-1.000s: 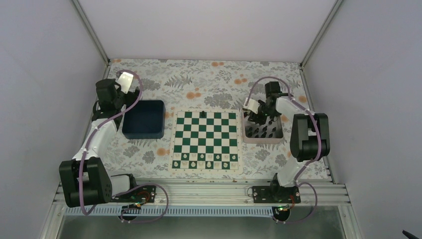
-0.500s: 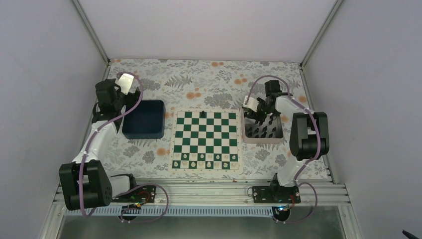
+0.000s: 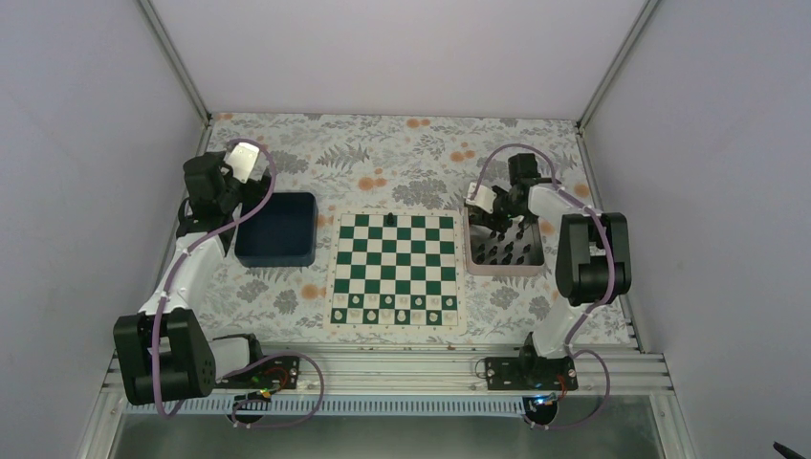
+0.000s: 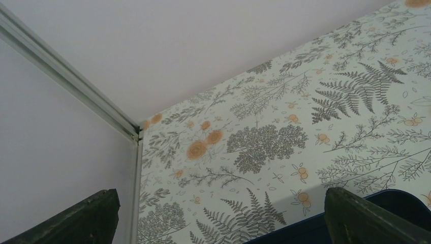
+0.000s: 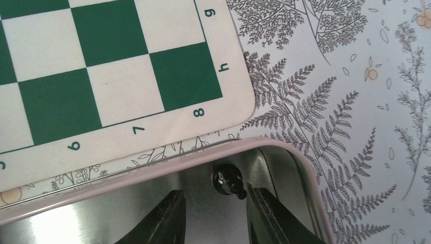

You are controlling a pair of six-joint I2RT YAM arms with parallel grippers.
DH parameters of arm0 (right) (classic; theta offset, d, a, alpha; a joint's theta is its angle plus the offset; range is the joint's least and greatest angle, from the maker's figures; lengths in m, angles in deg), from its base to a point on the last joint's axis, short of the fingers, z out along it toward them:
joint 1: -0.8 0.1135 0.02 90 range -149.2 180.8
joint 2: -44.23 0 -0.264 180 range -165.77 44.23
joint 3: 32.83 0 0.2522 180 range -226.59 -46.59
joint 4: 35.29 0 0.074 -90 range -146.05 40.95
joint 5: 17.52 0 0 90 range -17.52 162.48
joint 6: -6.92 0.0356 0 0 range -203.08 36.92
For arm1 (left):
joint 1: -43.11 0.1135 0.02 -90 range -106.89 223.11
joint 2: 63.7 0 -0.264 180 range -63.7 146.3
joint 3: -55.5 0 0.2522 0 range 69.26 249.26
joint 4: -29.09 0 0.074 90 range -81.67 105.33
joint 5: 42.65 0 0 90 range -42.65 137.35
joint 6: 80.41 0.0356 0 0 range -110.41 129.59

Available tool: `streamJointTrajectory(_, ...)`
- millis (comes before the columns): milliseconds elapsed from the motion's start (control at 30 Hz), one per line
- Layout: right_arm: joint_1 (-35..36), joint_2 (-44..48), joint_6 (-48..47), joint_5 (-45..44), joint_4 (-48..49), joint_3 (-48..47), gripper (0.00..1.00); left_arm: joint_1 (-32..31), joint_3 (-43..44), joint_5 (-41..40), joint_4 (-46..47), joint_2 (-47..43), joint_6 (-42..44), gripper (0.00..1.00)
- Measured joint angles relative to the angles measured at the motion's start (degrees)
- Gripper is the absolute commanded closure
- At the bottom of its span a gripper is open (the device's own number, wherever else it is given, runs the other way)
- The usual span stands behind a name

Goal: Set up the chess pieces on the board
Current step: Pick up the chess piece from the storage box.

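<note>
Pale walls (image 3: 383, 57) enclose a table spread with a fern-and-flower tablecloth (image 3: 383, 153). The left arm (image 3: 186, 268) reaches up the left side and the right arm (image 3: 588, 258) bends over the right side.

The board (image 3: 394, 272) lies flat in the middle of the cloth. A dark blue bin (image 3: 277, 229) sits just beside its left edge. A square metal tray (image 3: 504, 271) sits just beside its right edge.

The left gripper (image 4: 219, 192) hangs above the far left corner of the bin. Its jaws are spread wide with cloth and the bin's rim showing between them. The right gripper (image 5: 213, 195) is down inside the tray at the corner nearest the board. Its jaws are parted, with bare metal in the gap.

Cream pieces (image 3: 392, 306) fill the board's two nearest rows. Most of the black chess pieces (image 3: 507, 251) stand crowded in the tray. A lone black piece (image 3: 390, 221) stands on the board's far row. In the right wrist view, one corner piece (image 5: 228, 183) sits against the tray wall, just past the fingertips (image 5: 267, 218) and close to the right-hand one. I cannot tell whether it touches that one.
</note>
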Motion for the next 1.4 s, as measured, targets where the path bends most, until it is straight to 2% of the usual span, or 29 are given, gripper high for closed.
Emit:
streamJointTrajectory(567, 0.66, -2.71, 0.04, 1.05, 2.01, -0.50, 0.68, 0.00, 0.00, 1.53, -0.42, -0.07, 0.11, 0.00)
streamJointTrajectory(900, 1.31, -3.32, 0.42, 0.94, 3.04, -0.70, 0.72, 0.00, 0.00, 1.86, -0.42, -0.07, 0.11, 0.00)
streamJointTrajectory(1400, 1.66, -4.44, 2.84, -1.51, 4.61, -0.70, 0.90, 0.00, 0.00, 1.99, -0.42, -0.07, 0.11, 0.00)
